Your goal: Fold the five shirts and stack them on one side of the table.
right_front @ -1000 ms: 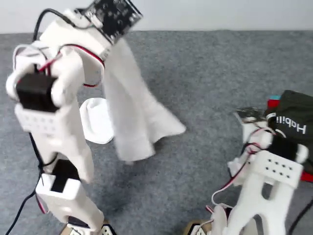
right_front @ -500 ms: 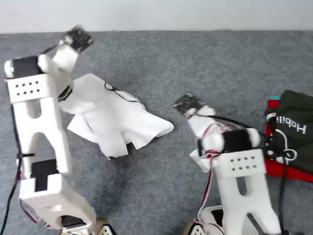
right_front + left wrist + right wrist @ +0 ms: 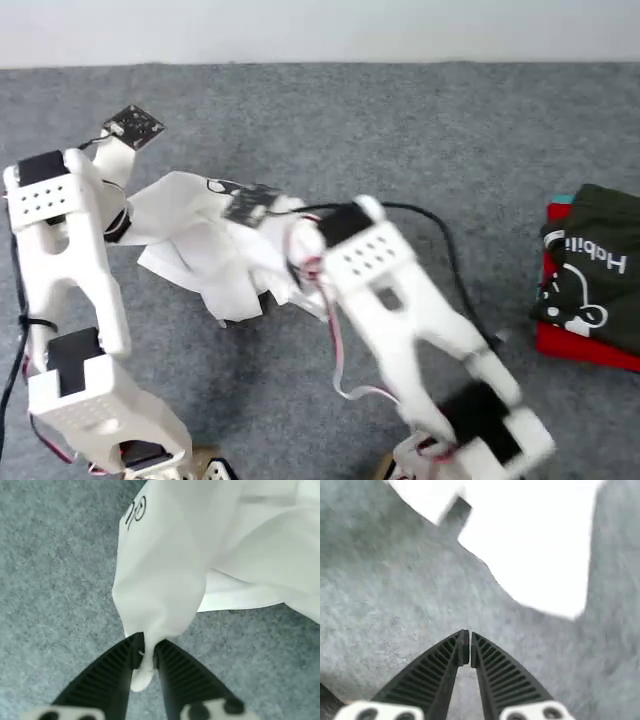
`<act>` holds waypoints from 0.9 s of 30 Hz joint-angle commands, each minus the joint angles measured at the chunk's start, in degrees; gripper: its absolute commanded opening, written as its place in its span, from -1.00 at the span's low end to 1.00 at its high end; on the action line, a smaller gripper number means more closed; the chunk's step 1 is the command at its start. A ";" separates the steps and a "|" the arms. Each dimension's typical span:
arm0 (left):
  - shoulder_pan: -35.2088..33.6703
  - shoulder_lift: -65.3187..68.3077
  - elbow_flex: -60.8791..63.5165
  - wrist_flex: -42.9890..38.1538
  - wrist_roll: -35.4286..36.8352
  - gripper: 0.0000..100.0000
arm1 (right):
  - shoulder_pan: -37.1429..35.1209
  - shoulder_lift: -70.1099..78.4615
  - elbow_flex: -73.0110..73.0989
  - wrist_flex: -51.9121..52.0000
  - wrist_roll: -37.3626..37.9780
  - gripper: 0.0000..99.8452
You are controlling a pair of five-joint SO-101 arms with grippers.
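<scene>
The left gripper [image 3: 144, 650] is pinching the crumpled white cloth shirt [image 3: 205, 245] on the grey felt table [image 3: 450, 150] — not folded yet. The right gripper [image 3: 466, 652] is hovering nearby, fingers closed, empty. A pile of folded dark shirts [image 3: 590, 280] is sitting aside.

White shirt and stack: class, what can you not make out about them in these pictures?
1. High view: the right arm covers part of the white shirt, hiding its outline.
2. High view: the picture edge cuts off the stack; its shirts cannot be counted.
3. Left wrist view: the white shirt runs past the picture edge; the rest is cut off.
</scene>
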 commanded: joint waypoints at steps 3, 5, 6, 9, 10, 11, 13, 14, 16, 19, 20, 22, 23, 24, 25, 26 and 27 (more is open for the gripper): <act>-0.35 -1.67 -0.04 -0.88 -0.44 -0.97 | -3.38 10.59 -16.26 5.32 2.99 -0.72; -0.35 -1.67 -0.04 -0.62 -0.44 -0.97 | -3.38 14.11 -19.34 6.55 2.99 -0.61; -0.35 -1.67 -0.04 -0.62 -0.35 -0.97 | -3.47 15.78 -20.75 6.99 2.99 -0.58; -0.35 -1.67 0.04 -0.62 -0.35 -0.97 | -4.53 20.00 -24.44 7.69 2.99 -0.57; -0.35 -1.67 0.04 -0.62 -0.35 -0.97 | -5.05 21.32 -25.32 7.69 2.99 -0.57; -0.35 -1.67 0.04 -0.62 -0.35 -0.97 | -5.23 22.64 -26.20 7.69 2.90 -0.57; -0.35 -1.67 0.04 -0.62 -0.35 -0.97 | -6.20 25.27 -27.60 7.52 2.73 -0.57; -0.35 -1.67 0.04 -0.62 -0.35 -0.97 | -6.20 26.77 -28.13 7.34 2.64 -0.56; -0.35 -1.67 0.04 -0.62 -0.35 -0.97 | -6.29 29.93 -29.36 7.25 2.64 -0.56; -0.35 -1.67 0.04 -0.62 -0.35 -0.97 | -6.29 34.33 -32.26 7.16 2.55 -0.56; -0.35 -1.67 0.04 -0.62 -0.35 -0.97 | -6.29 35.74 -33.32 7.16 2.55 -0.56; -0.35 -1.67 0.04 -0.62 -0.35 -0.97 | -6.29 38.37 -35.52 7.16 2.55 -0.56; -0.44 -1.67 0.04 -0.62 -0.35 -0.97 | -6.29 39.69 -36.66 7.34 2.46 -0.56; -0.44 -1.67 0.04 -0.62 -0.35 -0.97 | -6.29 41.01 -37.89 7.43 1.85 -0.56; -0.70 -1.67 0.04 -0.62 -0.35 -0.97 | -6.29 42.24 -39.21 7.52 0.88 -0.56; -1.05 -1.67 0.04 -0.62 -0.35 -0.97 | -6.29 43.47 -40.26 7.69 0.18 -0.56; -1.41 -1.67 0.04 -0.79 -0.35 -0.97 | -6.29 44.53 -40.97 7.69 -0.35 -0.54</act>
